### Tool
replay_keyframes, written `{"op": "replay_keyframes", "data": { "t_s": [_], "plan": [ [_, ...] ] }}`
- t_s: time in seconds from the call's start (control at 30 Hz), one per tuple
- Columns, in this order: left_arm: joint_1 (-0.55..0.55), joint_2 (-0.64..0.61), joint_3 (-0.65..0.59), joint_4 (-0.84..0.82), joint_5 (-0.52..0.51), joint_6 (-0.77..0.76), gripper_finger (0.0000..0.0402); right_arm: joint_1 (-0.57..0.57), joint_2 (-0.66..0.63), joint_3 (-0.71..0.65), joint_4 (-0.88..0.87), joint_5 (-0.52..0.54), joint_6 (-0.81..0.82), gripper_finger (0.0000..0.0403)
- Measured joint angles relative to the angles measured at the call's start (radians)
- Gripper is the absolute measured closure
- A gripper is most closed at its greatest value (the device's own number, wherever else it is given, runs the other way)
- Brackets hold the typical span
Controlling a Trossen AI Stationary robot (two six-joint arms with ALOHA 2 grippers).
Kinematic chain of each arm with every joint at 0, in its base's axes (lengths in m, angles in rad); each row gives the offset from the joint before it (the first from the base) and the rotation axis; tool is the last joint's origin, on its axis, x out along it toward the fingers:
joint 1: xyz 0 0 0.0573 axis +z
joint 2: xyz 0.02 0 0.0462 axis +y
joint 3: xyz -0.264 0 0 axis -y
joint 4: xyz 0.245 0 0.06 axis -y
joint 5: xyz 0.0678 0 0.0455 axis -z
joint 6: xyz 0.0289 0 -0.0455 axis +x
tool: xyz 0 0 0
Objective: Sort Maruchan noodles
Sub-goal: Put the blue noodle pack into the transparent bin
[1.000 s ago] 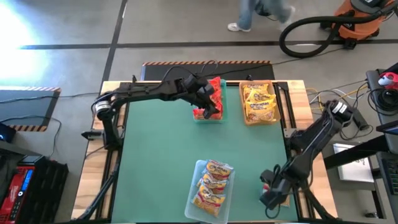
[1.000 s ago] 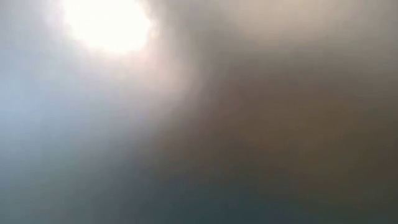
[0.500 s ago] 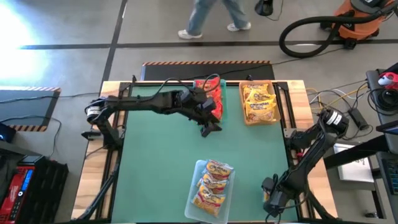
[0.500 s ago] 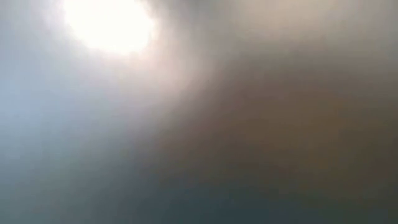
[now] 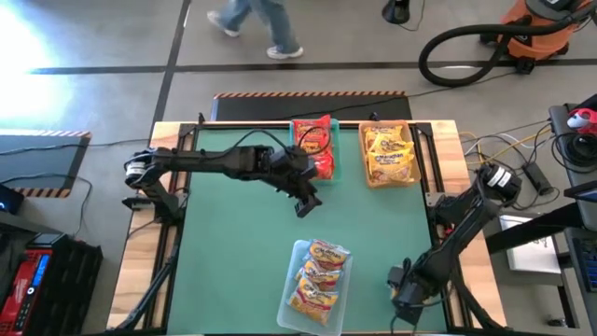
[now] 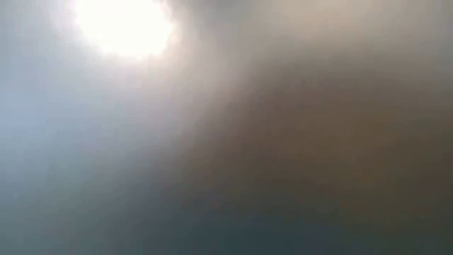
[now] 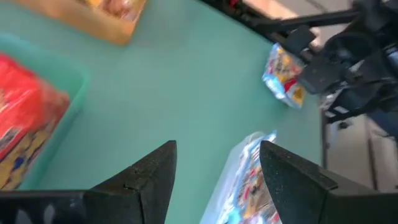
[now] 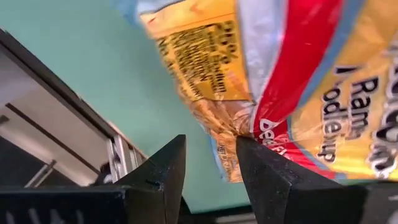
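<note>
Red noodle packets (image 5: 317, 145) lie in a teal bin, yellow ones (image 5: 388, 154) in a tan bin, and yellow-orange ones (image 5: 317, 278) in a clear bin. My left gripper (image 5: 306, 201) (image 7: 217, 158) hovers open over the green mat, just near of the teal bin. My right gripper (image 5: 403, 287) (image 8: 211, 140) is at the table's near right corner, part open at a yellow-and-red noodle packet (image 8: 280, 81) (image 7: 283, 78). In the high view the gripper hides that packet. The low view shows only haze. My right gripper is at an end edge of the noodle packet, with a gap between its two fingers. The packet spreads out beyond the fingertips. In the left wrist view it sits tilted at the gripper, above the mat's right edge.
The teal bin (image 5: 300, 177) and tan bin (image 5: 366, 177) stand side by side at the far edge; the clear bin (image 5: 297, 254) stands at the near middle. Bare green mat (image 5: 233, 233) lies between them. A person's legs (image 5: 252, 19) pass beyond the far edge.
My left gripper has drawn back from the teal bin toward the near edge and now hangs over the bare mat; a red packet it had over the bin's near end stays in the bin. The person has walked toward the left.
</note>
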Motion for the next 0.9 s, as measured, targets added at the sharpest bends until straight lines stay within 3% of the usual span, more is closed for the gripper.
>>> {"op": "replay_keyframes", "data": {
  "t_s": [0.2,0.7,0.9],
  "plan": [
    [-0.013,0.000,0.000,-0.083,-0.044,-0.006,0.0189,-0.093,-0.015,0.000,0.002,0.107,-0.123,0.0264],
    [-0.016,0.000,-0.002,-0.097,-0.083,-0.003,0.0189,-0.450,-0.085,-0.006,0.030,0.672,-0.386,0.0264],
    [-0.015,0.009,-0.010,-0.098,-0.113,0.005,0.0189,-0.588,-0.092,-0.008,0.135,0.701,-0.523,0.0264]
  ]
}}
